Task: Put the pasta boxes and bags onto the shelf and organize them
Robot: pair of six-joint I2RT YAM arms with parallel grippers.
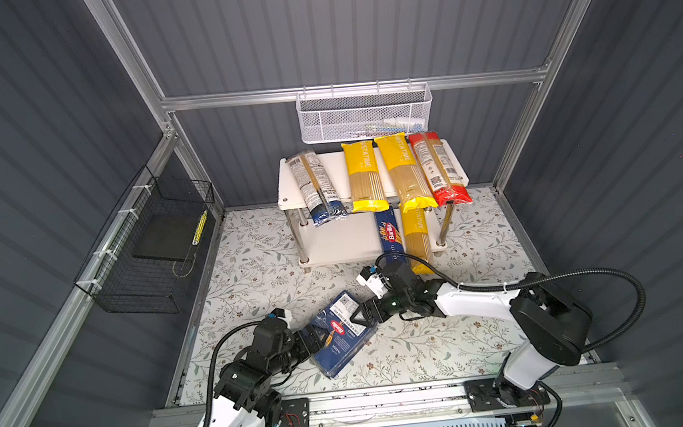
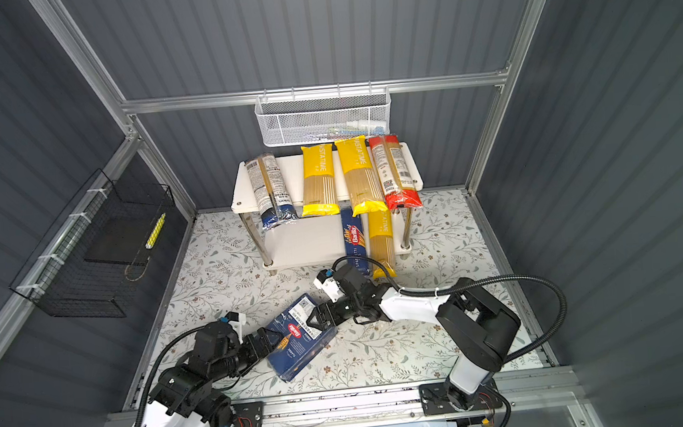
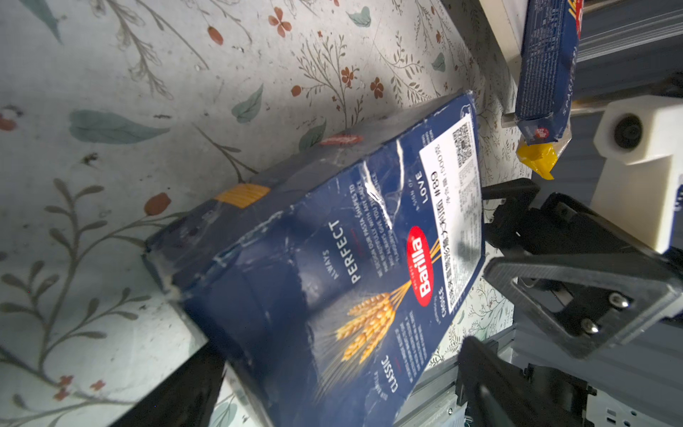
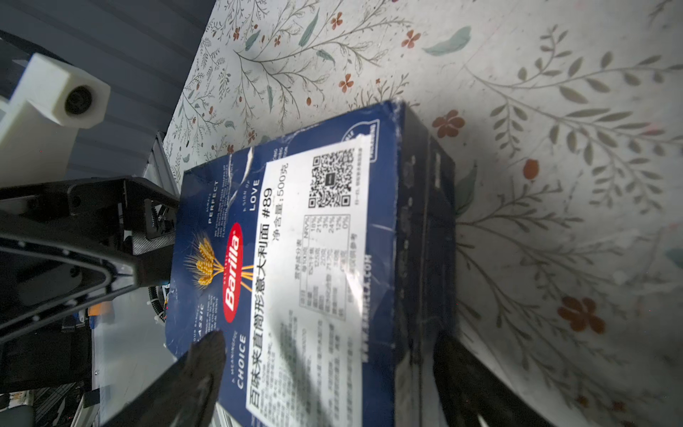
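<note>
Currently: two-arm pickup of the only pasta item not on the shelf.

Left gripper (image 1: 318, 336): jaws spread around the near-left edge of the wide Barilla box (image 1: 343, 335). The box sits tilted on the floral mat (image 1: 252, 271) at the near side, well apart from the shelf (image 1: 287, 185).

Right gripper (image 1: 359, 317): jaws spread astride the box's far-right end. In the right wrist view one finger (image 4: 199, 366) overlaps the printed face. Blur hides whether the pads have seated on the cardboard.

Shelf, far side:
- **Top board:** navy-ended bag (image 1: 317, 187), two yellow PASTATIME bags (image 1: 364, 175), red-ended bag (image 1: 438, 169), side by side, near ends overhanging.
- **Lower board:** narrow Barilla Spaghetti box (image 1: 389, 235) and a third yellow bag (image 1: 417, 242) at the right end; left part bare.

Step in hand, as I judge it: securing the box for transfer.

Next move calls for:
- both grippers closing firmly on the box;
- a level lift by both arms;
- a flat slide onto the bare lower left, clear of the chrome post (image 1: 300, 234) and the overhanging bag ends.
</note>
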